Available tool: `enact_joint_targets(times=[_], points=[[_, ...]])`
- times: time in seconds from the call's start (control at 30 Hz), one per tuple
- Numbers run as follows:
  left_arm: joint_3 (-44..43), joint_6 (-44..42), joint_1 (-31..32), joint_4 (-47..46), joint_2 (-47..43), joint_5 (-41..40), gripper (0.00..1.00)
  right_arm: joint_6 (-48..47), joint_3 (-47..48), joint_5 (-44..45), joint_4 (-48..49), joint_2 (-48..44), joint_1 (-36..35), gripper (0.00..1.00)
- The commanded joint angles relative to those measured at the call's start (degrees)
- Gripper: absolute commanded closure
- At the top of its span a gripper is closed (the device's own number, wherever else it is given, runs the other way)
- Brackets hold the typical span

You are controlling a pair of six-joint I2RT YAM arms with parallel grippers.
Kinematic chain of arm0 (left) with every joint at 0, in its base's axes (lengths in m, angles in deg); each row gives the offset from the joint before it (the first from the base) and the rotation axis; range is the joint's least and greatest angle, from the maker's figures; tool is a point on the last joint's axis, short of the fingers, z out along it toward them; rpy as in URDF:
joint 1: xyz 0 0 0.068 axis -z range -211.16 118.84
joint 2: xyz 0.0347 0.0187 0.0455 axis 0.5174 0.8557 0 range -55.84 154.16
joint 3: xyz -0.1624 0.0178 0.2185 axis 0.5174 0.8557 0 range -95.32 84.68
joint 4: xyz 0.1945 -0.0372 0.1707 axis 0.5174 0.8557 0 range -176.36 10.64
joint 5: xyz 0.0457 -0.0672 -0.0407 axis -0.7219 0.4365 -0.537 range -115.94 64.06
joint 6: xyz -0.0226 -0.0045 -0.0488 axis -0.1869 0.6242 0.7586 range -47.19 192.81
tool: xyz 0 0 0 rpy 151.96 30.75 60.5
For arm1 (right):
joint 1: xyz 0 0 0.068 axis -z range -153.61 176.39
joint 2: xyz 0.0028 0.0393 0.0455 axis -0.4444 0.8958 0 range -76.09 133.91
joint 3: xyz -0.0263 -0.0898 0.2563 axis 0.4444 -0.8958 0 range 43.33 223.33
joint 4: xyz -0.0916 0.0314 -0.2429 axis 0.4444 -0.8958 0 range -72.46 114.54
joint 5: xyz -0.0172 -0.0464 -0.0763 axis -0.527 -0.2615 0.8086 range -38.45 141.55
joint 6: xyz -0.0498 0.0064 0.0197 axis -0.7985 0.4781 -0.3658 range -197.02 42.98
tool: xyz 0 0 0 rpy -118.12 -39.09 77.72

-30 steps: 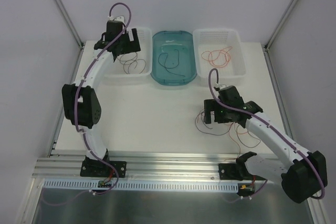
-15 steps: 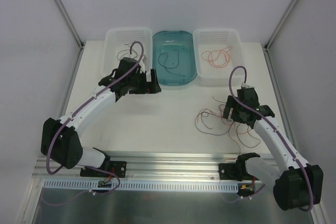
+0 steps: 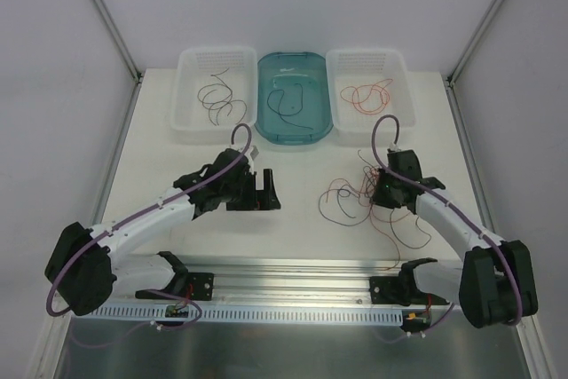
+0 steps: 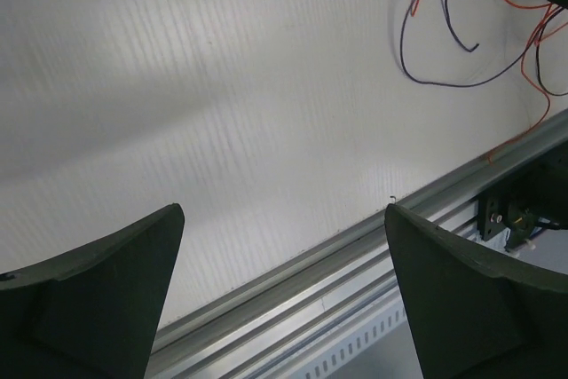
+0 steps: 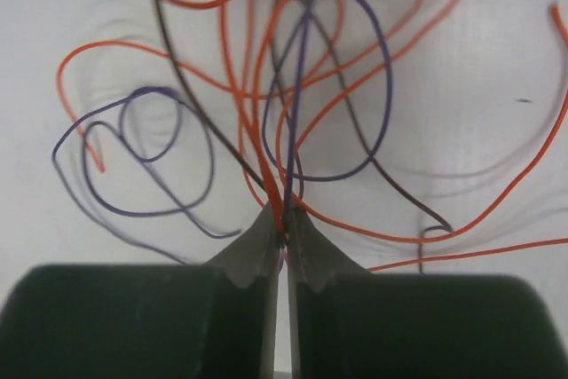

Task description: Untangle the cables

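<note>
1. moved since a second ago: left hand (image 3: 262,194), drawn back from over the left white basket (image 3: 177,117) at the far edge to the middle of the surface (image 3: 302,166), left of centre; tangle of cables (image 3: 351,203), dragged into a new spread reaching further left.
2. left hand now: hanging low over bare surface, fingers (image 4: 89,299) spread wide with nothing between them, metal rail (image 4: 373,246) at the near edge just below in the left wrist view.
3. right hand (image 3: 380,194): clamped tight on the tangle; fingertips (image 5: 257,250) pressed together in the right wrist view, a red-orange strand (image 5: 275,197) and a blue-purple strand (image 5: 295,113) running down into the pinch.
4. tangle itself: lying on the surface right of centre, just left of the right hand, with red-orange, dark brown and blue-purple loops crossing one another; a few loose ends trailing toward the near rail.
5. well apart from the left hand, and seen only at the upper right corner of the left wrist view.
6. already sorted along the far edge: dark brown curls (image 3: 217,99) in the left white basket, one dark strand (image 3: 286,106) in the teal tray (image 3: 260,108) between the baskets, red-orange loops (image 3: 366,95) in the right white basket (image 3: 408,113).
</note>
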Motion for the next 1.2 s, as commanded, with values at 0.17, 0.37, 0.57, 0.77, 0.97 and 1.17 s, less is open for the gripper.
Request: enact_joint_targets(times=[0.17,0.37,0.57,0.77,0.97,1.17], points=[[1.96,9.34,5.66,-6.73,2.73,-6.0,0.06,12.13,3.29,-3.03,8.13,-0.47,-20.21,0.99],[2.83,11.44,7.59,-7.43,2.21,-7.58,0.1,14.34,8.48,2.57,9.36,1.28,-29.98,0.99],[4.15,14.79,11.98,-10.94,3.52,-8.9,0.13,14.52,11.56,5.84,7.17,6.47,-32.72,0.8],[2.14,6.63,15.85,-12.26,4.14,-11.89,0.14,10.83,11.64,10.06,1.82,2.7,-32.81,0.43],[-3.04,-3.66,20.24,-13.23,9.67,-11.71,0.14,6.44,12.35,16.65,-6.1,-4.42,-32.2,0.37],[-10.34,-13.85,27.28,-13.23,19.07,-13.73,0.25,5.38,9.28,15.79,-8.83,-11.27,-27.98,0.22]])
